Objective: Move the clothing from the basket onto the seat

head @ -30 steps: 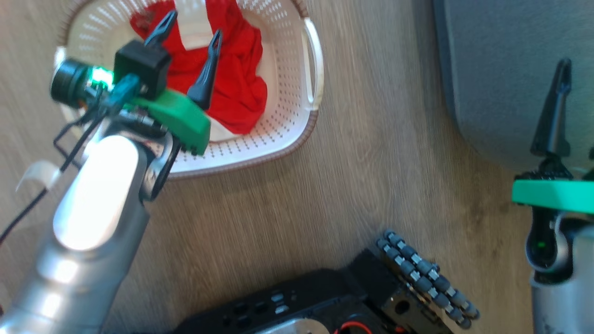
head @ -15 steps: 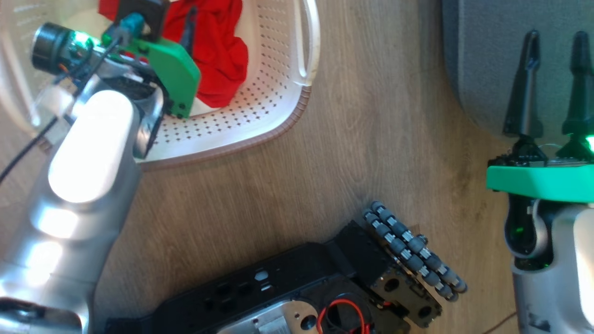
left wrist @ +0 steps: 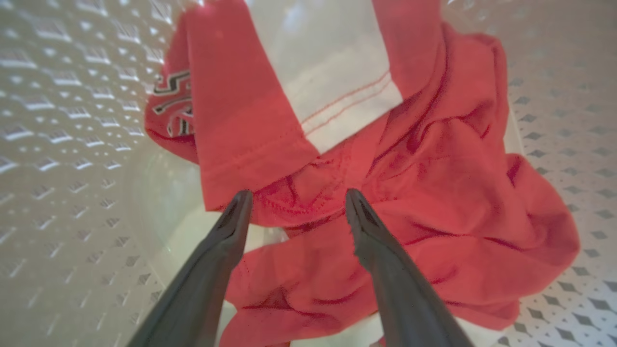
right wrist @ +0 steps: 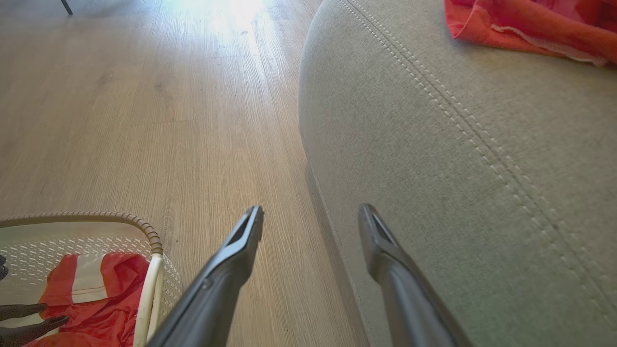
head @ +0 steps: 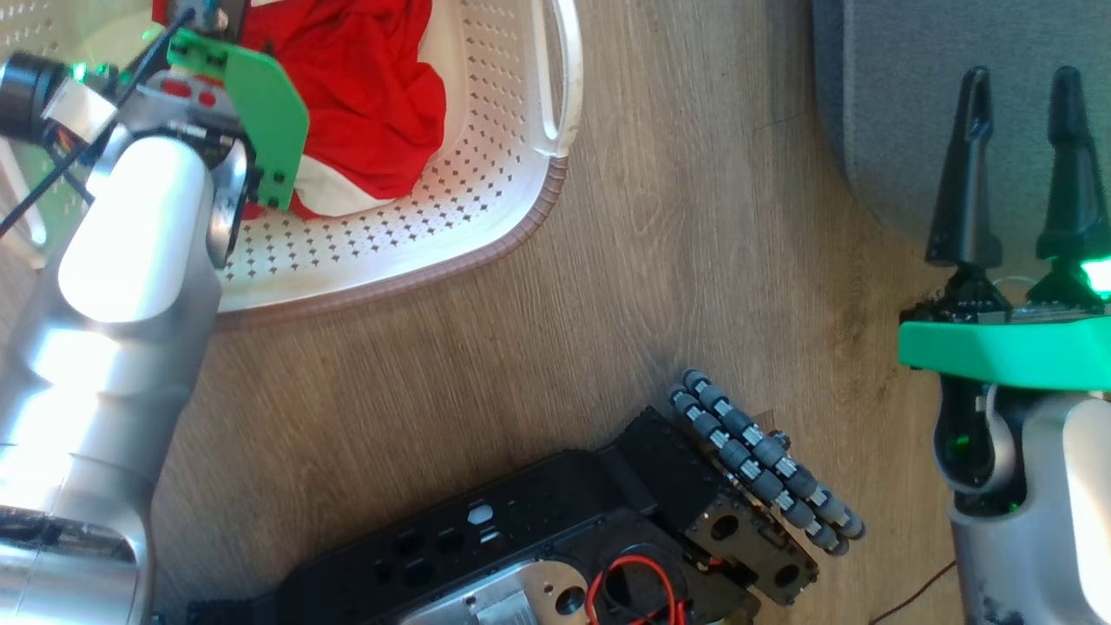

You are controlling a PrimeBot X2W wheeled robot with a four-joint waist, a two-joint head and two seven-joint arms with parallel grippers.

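left gripper point(left wrist: 296, 193), fingers wide, hangs over the clothing point(left wrist: 434, 193) in the basket point(head: 486, 217) to pinch a fold — right gripper point(right wrist: 311, 212) hovers wide, empty, by the seat point(right wrist: 458, 168).

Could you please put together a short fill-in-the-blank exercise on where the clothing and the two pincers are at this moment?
1. The left pincer hovers over the clothing in the basket, its jaws ____.
2. The right pincer is open near the seat and holds ____.
3. One red garment lies on the ____ seat.
Missing words: open; nothing; grey.
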